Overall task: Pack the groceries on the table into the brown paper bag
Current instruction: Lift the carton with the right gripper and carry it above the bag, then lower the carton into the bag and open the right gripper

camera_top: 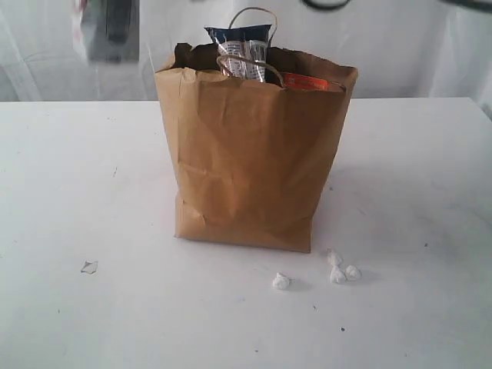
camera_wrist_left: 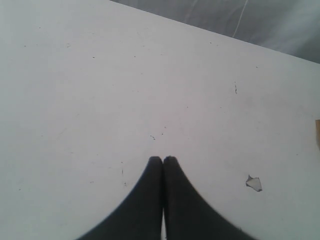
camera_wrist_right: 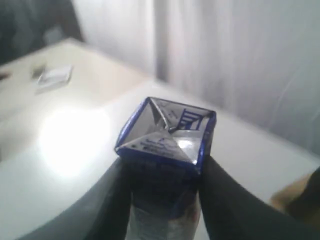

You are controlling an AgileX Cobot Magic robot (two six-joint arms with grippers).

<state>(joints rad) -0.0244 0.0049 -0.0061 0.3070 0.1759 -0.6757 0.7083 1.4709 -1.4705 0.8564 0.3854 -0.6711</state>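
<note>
The brown paper bag (camera_top: 254,161) stands upright in the middle of the white table (camera_top: 77,192). A long navy packet (camera_top: 242,42) sticks up out of its rim, and the orange label of a brown pouch (camera_top: 307,81) shows beside it. In the right wrist view, my right gripper (camera_wrist_right: 165,169) is shut on a small shiny blue packet (camera_wrist_right: 167,131), held up in the air with its folded end facing the camera. My left gripper (camera_wrist_left: 162,160) is shut and empty, high over bare tabletop (camera_wrist_left: 125,90). Neither gripper shows in the exterior view.
Four small white crumpled bits (camera_top: 338,270) lie in front of the bag's right corner. A pale scrap (camera_top: 89,267) lies at the front left, and the same scrap (camera_wrist_left: 254,183) shows close to my left gripper in the left wrist view. White curtains hang behind the table.
</note>
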